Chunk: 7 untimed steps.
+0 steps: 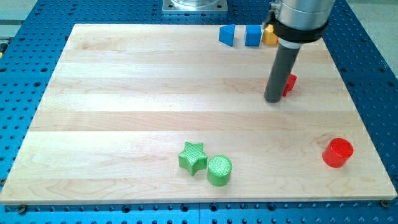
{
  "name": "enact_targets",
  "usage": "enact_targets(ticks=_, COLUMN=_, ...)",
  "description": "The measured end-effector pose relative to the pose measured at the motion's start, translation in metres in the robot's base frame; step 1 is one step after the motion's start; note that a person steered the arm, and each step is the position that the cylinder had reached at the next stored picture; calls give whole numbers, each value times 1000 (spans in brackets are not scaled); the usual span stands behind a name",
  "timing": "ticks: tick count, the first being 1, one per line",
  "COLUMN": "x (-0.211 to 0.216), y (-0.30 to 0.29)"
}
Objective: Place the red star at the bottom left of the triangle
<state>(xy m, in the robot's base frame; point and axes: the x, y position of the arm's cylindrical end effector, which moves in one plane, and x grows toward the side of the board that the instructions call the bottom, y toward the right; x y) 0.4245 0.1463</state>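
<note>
A red block [290, 83], likely the red star, sits at the view's upper right, mostly hidden behind my rod. My tip [273, 99] rests on the board just left of and slightly below it, touching or nearly touching it. A blue triangle-like block [227, 35] lies near the view's top edge, up and to the left of the tip. A blue cube [252, 35] sits right beside it.
A yellow block [269, 36] sits right of the blue cube, partly hidden by the arm. A red cylinder [337, 152] is at the lower right. A green star [193, 157] and a green cylinder [219, 170] touch near the bottom middle.
</note>
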Motion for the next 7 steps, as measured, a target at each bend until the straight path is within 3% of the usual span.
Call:
enact_targets(ticks=1, x=15, y=45)
enact_targets(ticks=2, x=-6, y=69)
enact_targets(ticks=4, x=-55, y=-99)
enact_targets(ticks=5, x=-69, y=-98)
enact_targets(ticks=6, x=-34, y=-105)
enact_targets(ticks=7, x=-54, y=-136)
